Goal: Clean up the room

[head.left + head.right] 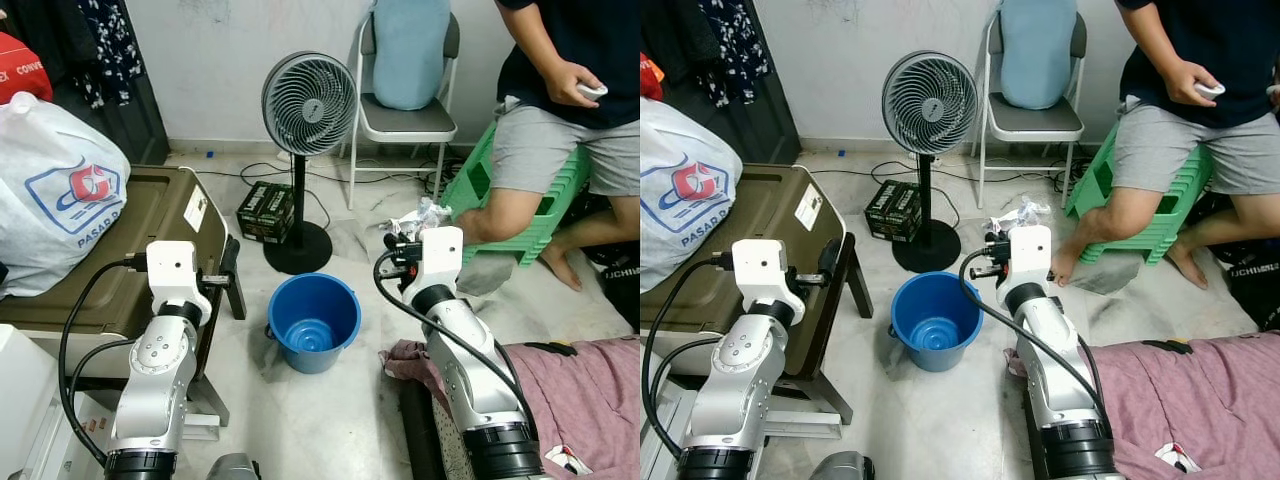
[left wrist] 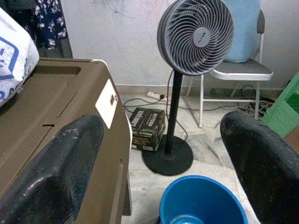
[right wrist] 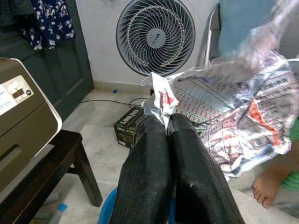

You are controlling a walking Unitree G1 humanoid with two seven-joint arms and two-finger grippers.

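Observation:
A blue bucket (image 1: 313, 320) stands empty on the floor between my two arms. My right gripper (image 3: 167, 122) is shut on a crumpled printed plastic wrapper (image 3: 233, 116). It holds the wrapper (image 1: 418, 214) in the air, to the right of the bucket and a little beyond its rim. My left gripper (image 2: 161, 123) is open with nothing between its fingers (image 2: 60, 158). It hovers beside the brown case (image 1: 150, 215), to the left of the bucket (image 2: 201, 203).
A standing fan (image 1: 308, 105) and a black carton (image 1: 265, 210) are behind the bucket. A chair (image 1: 405, 115) stands at the wall. A person (image 1: 560, 130) sits on a green stool (image 1: 545, 215) at right. A white bag (image 1: 55, 190) lies on the case, and pink cloth (image 1: 580, 390) covers a raised piece of furniture at front right.

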